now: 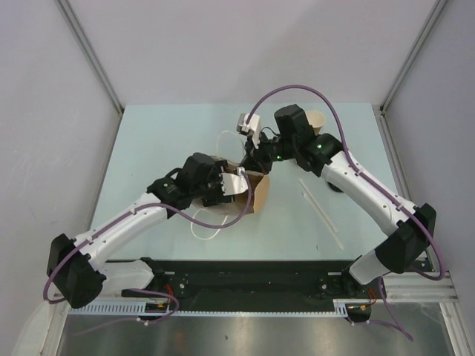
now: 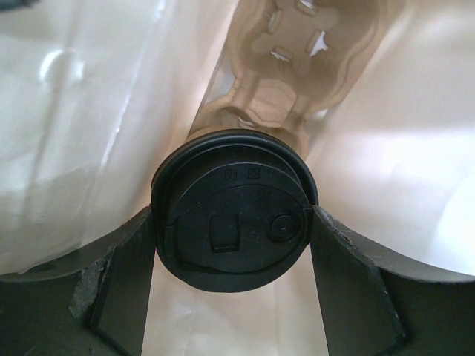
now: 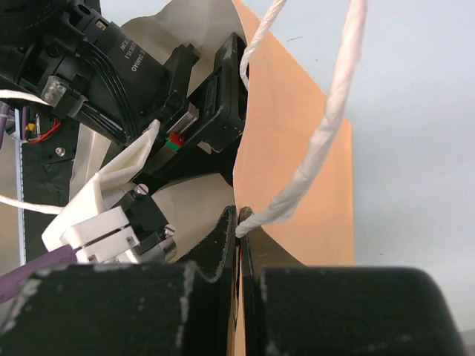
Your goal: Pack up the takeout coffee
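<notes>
Left gripper [image 2: 234,222] fingers [image 2: 126,289] fill the near frame, clamped on either side of the black lid [image 2: 234,211] of a cup (cup body hidden behind the lid). The cup sits inside the bag [image 2: 89,111]. Key relation: the cup carrier [image 2: 297,59] lies ahead and deeper in, and the cup's long axis points roughly at it, so I'd expect a push along that axis. Right gripper [image 3: 239,248] is pinched tight on the bag rim beside the handle [image 3: 326,133], propping the mouth. Seating falls to the left arm.
</notes>
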